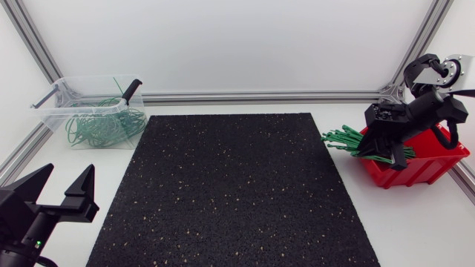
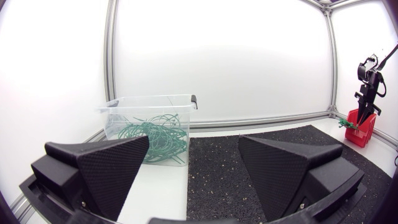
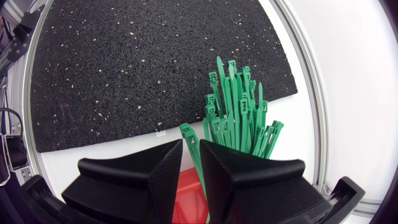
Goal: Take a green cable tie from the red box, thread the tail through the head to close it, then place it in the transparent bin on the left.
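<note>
The red box [image 1: 429,167] stands at the table's right, with a bundle of green cable ties [image 1: 344,139] sticking out over its left rim. My right gripper [image 1: 387,153] is at the ties above that rim. In the right wrist view its fingers [image 3: 217,163] stand almost together around the strap of one green cable tie [image 3: 189,133], whose head pokes out just ahead of the tips, beside the other ties [image 3: 239,112]. My left gripper [image 1: 68,175] rests open and empty at the front left. The transparent bin [image 1: 50,110] at the back left holds several looped green ties [image 2: 152,137].
A black speckled mat [image 1: 230,193] covers the middle of the table between the two arms. Aluminium frame rails run along the back and side edges. A black handle sits at the bin's rim.
</note>
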Available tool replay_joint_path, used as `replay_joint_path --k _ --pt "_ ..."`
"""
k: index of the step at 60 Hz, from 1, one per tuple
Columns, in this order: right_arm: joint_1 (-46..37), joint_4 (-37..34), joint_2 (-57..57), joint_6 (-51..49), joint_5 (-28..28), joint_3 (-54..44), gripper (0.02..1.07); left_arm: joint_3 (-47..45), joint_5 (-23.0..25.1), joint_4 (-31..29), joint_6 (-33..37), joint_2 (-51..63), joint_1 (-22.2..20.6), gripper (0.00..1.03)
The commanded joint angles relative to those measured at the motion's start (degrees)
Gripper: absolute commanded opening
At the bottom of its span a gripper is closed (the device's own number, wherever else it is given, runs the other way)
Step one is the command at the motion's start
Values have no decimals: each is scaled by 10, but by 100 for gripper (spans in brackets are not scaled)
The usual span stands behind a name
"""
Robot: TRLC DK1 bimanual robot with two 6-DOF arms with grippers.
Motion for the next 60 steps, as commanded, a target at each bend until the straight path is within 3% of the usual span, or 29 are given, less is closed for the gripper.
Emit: replay_joint_path --k 1,55,60 --pt "-8 -4 -18 -17 -8 13 29 -23 -4 -6 -11 -4 -4 100" --pt "-5 17 18 -22 -7 -28 28 -23 -4 -6 -11 -3 -6 100" --pt "-5 16 21 -22 -7 -26 23 -23 -4 -6 -11 -4 -7 100"
